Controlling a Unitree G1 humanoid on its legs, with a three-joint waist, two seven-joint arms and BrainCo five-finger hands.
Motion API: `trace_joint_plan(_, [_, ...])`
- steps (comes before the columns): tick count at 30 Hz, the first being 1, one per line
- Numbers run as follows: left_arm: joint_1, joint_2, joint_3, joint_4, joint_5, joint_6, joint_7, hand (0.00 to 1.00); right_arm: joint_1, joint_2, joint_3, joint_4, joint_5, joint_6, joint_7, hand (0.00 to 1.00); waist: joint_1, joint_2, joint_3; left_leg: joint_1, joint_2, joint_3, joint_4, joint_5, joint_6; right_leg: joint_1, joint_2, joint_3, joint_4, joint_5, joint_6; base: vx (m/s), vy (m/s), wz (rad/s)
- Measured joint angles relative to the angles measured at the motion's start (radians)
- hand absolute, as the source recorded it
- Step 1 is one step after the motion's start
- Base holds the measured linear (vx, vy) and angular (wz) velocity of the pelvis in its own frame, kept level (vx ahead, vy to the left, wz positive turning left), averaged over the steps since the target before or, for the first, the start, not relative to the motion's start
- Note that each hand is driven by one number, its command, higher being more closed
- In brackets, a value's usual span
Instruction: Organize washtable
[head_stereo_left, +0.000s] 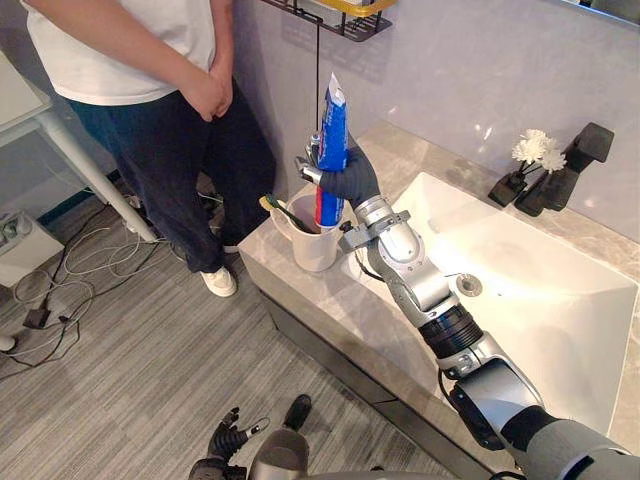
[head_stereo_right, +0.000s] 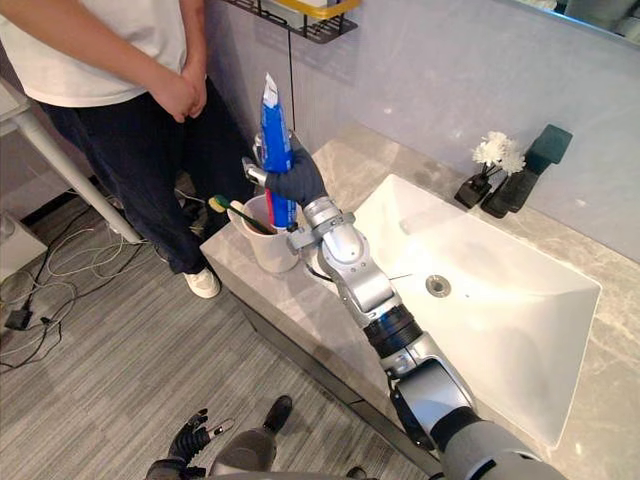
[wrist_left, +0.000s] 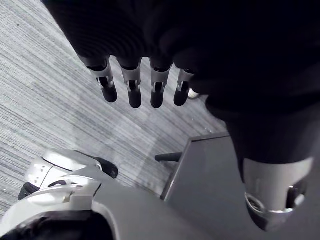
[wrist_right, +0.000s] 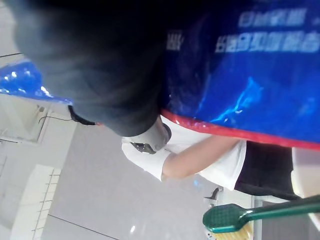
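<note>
Right hand: we see the right hand (head_stereo_left: 347, 178) raised over the counter's near-left corner, fingers and thumb curled round the tube (head_stereo_left: 332, 128).
Grip: we read it as a firm wrap at the tube's middle; in the right wrist view the blue tube lies right against the dark cover.
Tube: blue with a red band at its lower end. We see it held upright, its flat crimped end on top.
Tube's place: we find its lower end inside the mouth of the cup (head_stereo_left: 316, 252). We cannot tell whether it reaches the bottom.
Cup: white, and we see it standing upright on the counter (head_stereo_left: 296, 300), just left of the sink (head_stereo_left: 545, 330).
Brush: we see a brush (head_stereo_left: 281, 209) with a green head leaning out of the cup, away from the sink.
Left hand: we see the left hand (head_stereo_left: 229, 436) hanging low over the grey floor (head_stereo_left: 120, 380), fingers (wrist_left: 134, 93) loose and nearly straight, holding nothing.
Tap: we see a black tap (head_stereo_left: 566, 172) behind the sink, against the wall.
Flowers: we see white flowers (head_stereo_left: 538, 150) in a dark holder just beside the tap.
Shelf: we see a wire shelf (head_stereo_left: 345, 24) on the wall above the cup.
Person: we see a person (head_stereo_left: 150, 60) in a white shirt and dark trousers standing left of the counter, hands clasped in front.
</note>
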Motion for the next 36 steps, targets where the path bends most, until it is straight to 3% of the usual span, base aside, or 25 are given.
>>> trace_joint_plan(5, [0.000, 0.000, 0.000, 0.002, -0.001, 0.000, 0.000, 0.00, 0.007, 0.000, 0.028, 0.006, 0.000, 0.005, 0.002, 1.00, 0.000, 0.000, 0.000, -0.002, 0.001, 0.002, 0.000, 0.000, 0.000, -0.006, 0.000, 0.005, 0.004, 0.000, -0.001, 0.00, -0.002, -0.01])
trace_joint_plan(6, [0.000, 0.000, 0.000, 0.002, -0.002, 0.000, 0.000, 0.00, 0.007, 0.000, 0.028, 0.006, 0.000, 0.005, 0.002, 0.00, 0.001, 0.000, 0.000, -0.002, 0.001, 0.002, 0.000, 0.000, 0.000, -0.006, 0.000, 0.005, 0.005, -0.001, -0.001, 0.00, 0.000, 0.00])
trace_joint_plan(36, [0.000, 0.009, 0.000, 0.010, -0.009, 0.001, 0.000, 0.00, 0.057, 0.003, 0.023, -0.010, -0.009, 0.017, 0.011, 0.00, -0.002, -0.017, 0.006, 0.017, 0.000, 0.006, 0.000, 0.000, 0.002, 0.005, -0.010, 0.012, 0.016, -0.003, 0.000, 0.00, 0.000, 0.00])
